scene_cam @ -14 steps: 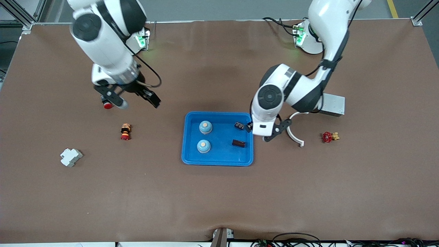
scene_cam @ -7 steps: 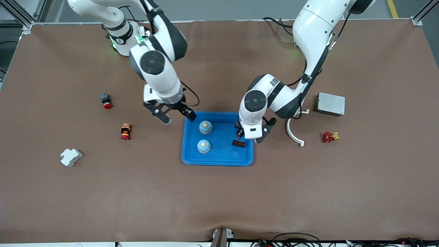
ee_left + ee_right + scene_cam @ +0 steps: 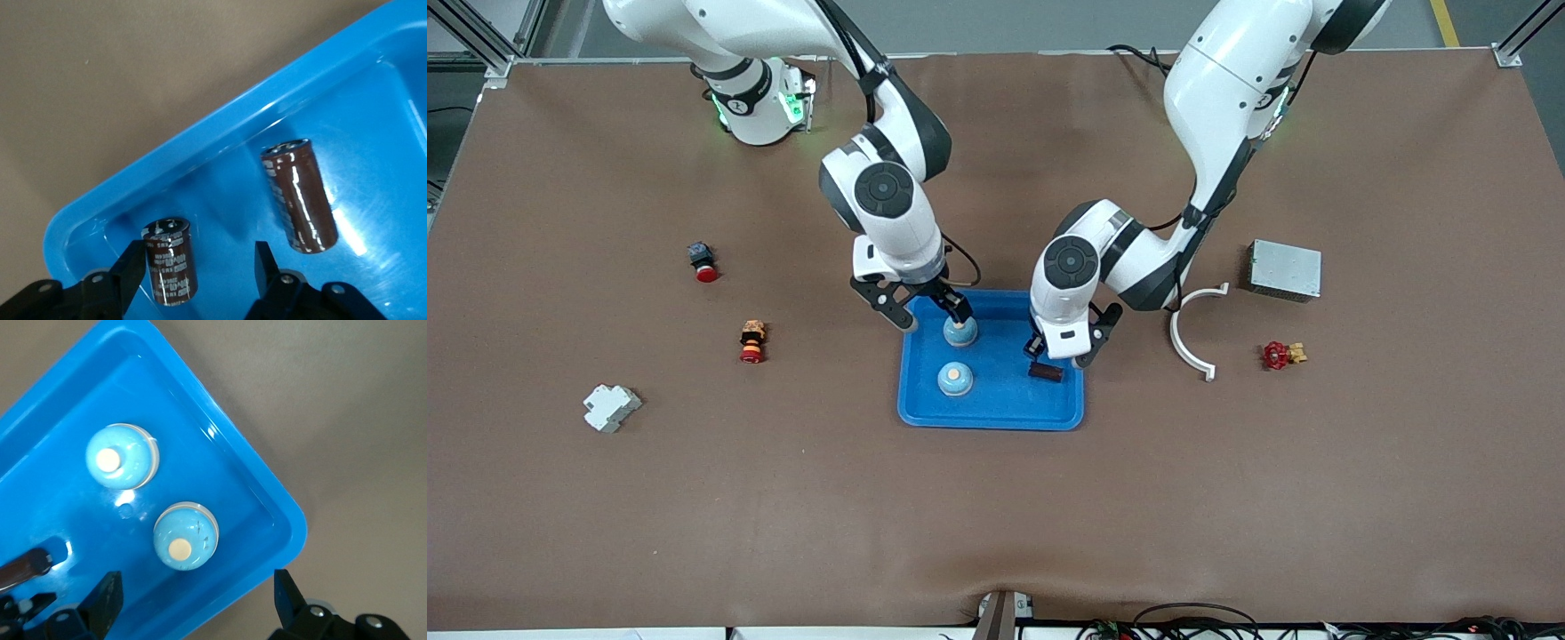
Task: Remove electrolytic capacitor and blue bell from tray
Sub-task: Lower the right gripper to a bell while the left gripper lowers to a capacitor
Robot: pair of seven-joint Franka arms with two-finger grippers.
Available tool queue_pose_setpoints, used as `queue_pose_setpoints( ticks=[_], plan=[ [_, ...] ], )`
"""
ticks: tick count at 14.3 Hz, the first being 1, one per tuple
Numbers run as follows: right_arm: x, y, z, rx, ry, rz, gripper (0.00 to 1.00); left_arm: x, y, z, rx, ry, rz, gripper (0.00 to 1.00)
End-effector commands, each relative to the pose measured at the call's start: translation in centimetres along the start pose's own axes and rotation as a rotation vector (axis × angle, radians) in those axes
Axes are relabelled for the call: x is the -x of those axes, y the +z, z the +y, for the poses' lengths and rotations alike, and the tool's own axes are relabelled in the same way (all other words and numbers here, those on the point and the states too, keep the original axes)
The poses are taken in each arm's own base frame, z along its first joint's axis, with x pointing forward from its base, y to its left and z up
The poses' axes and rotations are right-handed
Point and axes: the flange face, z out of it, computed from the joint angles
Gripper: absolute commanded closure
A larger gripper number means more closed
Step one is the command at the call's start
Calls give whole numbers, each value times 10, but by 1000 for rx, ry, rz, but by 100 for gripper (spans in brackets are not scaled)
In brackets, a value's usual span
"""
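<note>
Little can be read. On the sleeves of the two brown capacitors (image 3: 170,261) and (image 3: 298,195) in the left wrist view, lower centre and centre of the frame, pale printed lettering is seen, but no word or number can be made out. On the right arm's base (image 3: 740,100), upper left of the front view, a small dark mark resembling a digit is seen; it cannot be read with certainty. No legible print is shown on the blue tray (image 3: 991,413), the bells (image 3: 186,536) or the grey box (image 3: 1284,270).
</note>
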Motion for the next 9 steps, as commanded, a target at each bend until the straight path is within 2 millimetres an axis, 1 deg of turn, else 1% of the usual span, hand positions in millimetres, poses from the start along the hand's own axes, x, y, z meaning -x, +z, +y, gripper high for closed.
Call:
queue_pose_setpoints(
  ticks=[1,3,5,8,9],
  plan=[
    [8,18,-16,9,38,5,0,6,7,-4,-4,-1,18,28],
    [9,34,-22,22,39,6,0,6,12,-10,-19,3,22,30],
    [9,50,-28,29,38,7,0,6,16,-14,-31,4,24,35],
    [7,62,-34,17,44,15,0,6,15,-13,-28,5,23,71],
    [7,67,-34,14,45,16,0,5,14,-13,-30,6,24,85]
  ],
)
